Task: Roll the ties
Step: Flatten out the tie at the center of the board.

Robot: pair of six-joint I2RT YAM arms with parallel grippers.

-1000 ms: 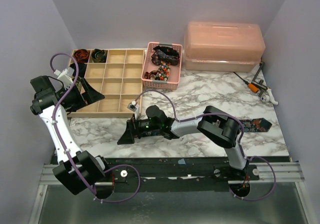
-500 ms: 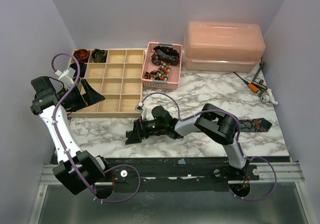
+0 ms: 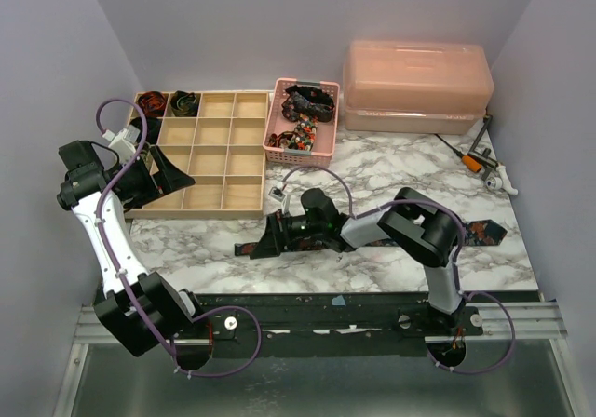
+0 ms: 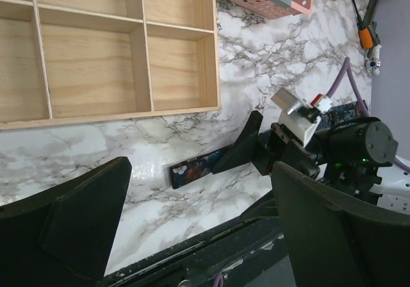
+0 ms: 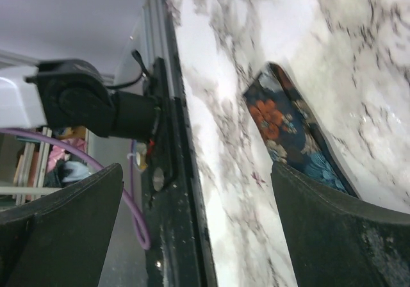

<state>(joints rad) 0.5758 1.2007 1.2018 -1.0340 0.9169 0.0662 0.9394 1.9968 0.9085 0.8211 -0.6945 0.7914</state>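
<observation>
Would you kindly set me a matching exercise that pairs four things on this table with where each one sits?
Things:
1. floral tie
2. pink mesh basket
3. wooden compartment tray
4. lidded pink box

Places:
A. back right corner
B. back left
C. lying flat along the front
D. back middle, between two larger containers

Pairs: 1-C, 2-D, 3-B, 4-A

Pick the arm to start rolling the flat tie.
Right. The right gripper, open, sits at one end of the tie; the left gripper hovers open by the wooden tray, farther off.
</observation>
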